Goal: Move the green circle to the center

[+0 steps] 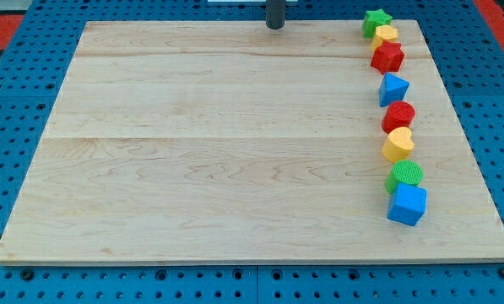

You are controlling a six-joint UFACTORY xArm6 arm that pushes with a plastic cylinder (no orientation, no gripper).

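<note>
Right now my tip [274,26] sits at the view's top edge of the bench [192,152], well apart from every block. This end effector is a bare rod with nothing to open or close, and it holds nothing.

The green circle [406,175] lies near the view's right side, low in a column of blocks. It touches the blue cube [407,204] below it and sits just under the yellow heart [398,145].

To do the step well, I judge the tip should travel around the column to the circle's right-hand side, then push leftward toward the middle of the board. Coming in squarely at the circle's midline should keep it from rolling off the rod or dragging its neighbours along.

Only the rod's lower stub shows; the rest is cut off by the frame. The cube overlaps the circle's lower edge, and whether the heart actually touches the circle is hard to tell.
</note>
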